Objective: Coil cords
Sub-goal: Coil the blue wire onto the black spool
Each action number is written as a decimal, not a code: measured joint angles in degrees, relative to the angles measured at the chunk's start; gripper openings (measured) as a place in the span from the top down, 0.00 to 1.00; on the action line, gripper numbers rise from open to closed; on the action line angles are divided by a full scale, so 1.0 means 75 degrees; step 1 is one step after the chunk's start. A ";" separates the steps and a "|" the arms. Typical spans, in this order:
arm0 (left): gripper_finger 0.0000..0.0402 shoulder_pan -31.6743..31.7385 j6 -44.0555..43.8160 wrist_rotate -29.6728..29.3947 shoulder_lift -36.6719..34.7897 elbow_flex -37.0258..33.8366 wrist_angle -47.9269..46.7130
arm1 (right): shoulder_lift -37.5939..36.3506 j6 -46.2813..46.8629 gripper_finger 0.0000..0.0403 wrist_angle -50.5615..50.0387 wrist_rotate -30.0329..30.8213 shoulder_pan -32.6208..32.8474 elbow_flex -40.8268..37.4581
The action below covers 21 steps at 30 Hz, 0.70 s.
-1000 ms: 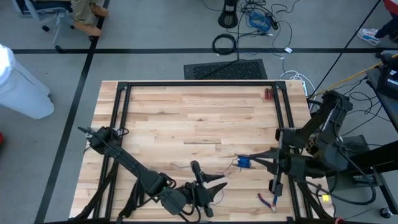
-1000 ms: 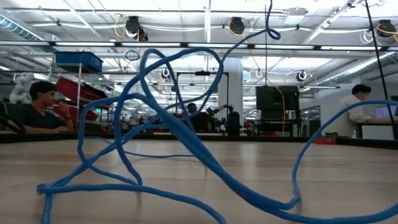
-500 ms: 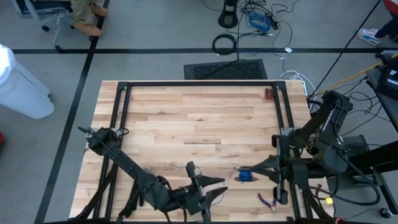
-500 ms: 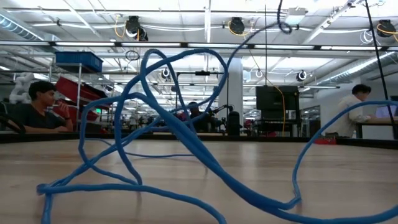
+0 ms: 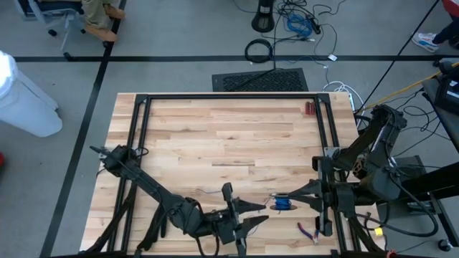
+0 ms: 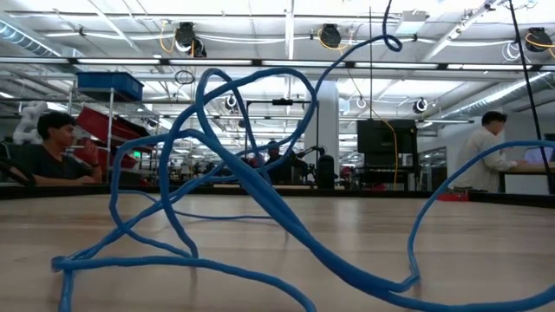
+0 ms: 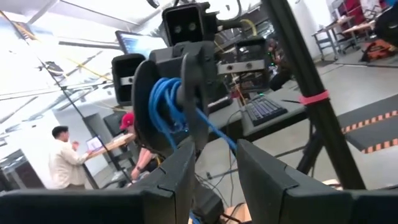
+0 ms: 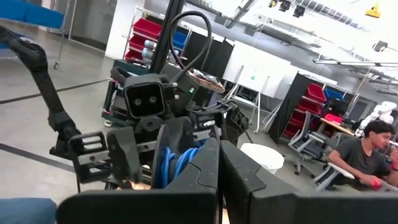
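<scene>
Thin blue cord point(image 5: 282, 203), partly wound, on a spool above the wooden desk point(image 5: 215, 136), shut right tool point(image 5: 290, 196) pinching it, left tool point(image 5: 252, 213) half-open: slack tail snags, loops spring loose.

A blue cord point(image 6: 251, 186) sprawls in tangled loops across the wooden worktop point(image 6: 364, 221). One strand rises up out of frame.

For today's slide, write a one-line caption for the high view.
Two robot arms meet at the table's near edge, the right gripper shut on a blue cord, the left gripper close beside it.
</scene>
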 joint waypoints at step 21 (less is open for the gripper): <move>0.75 0.0153 -0.0193 0.0629 0.0000 0.0000 0.0188 | 0.0339 0.0341 1.00 0.0061 -0.0397 -0.0350 0.0006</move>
